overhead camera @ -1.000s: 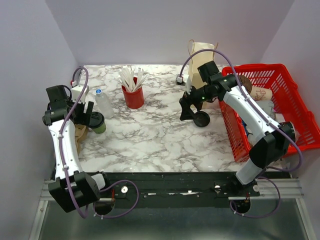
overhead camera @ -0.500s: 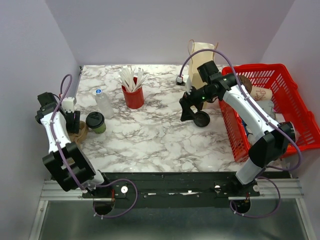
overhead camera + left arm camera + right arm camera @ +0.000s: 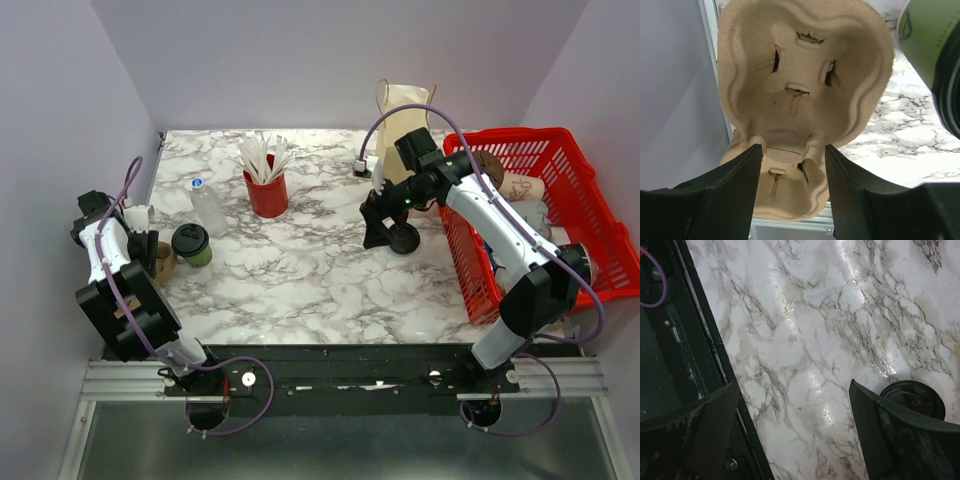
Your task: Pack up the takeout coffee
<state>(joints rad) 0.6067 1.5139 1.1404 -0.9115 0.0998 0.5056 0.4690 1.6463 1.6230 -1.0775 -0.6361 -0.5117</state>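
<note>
Left gripper (image 3: 792, 150): jaws wide, straddling the neck between 2 wells of the pulp carrier (image 3: 800, 60), not yet closed | takeout coffee (image 3: 190, 243): upright on the table (image 3: 300, 290), just beside the carrier | right gripper (image 3: 793, 385): wide, empty, near the loose black disc (image 3: 912, 397) | judgement: centre on the neck, close gently, don't nudge the cup.

The coffee (image 3: 191, 243) stood near the table's (image 3: 300, 285) left edge, just right of the tray (image 3: 163, 263). The bottle (image 3: 208, 206) stood behind the coffee, the cup of sticks (image 3: 267, 187) farther right. The disc (image 3: 407, 241) lay right of centre, before the bag (image 3: 398, 110). The basket (image 3: 515, 134) sat at the right edge.
</note>
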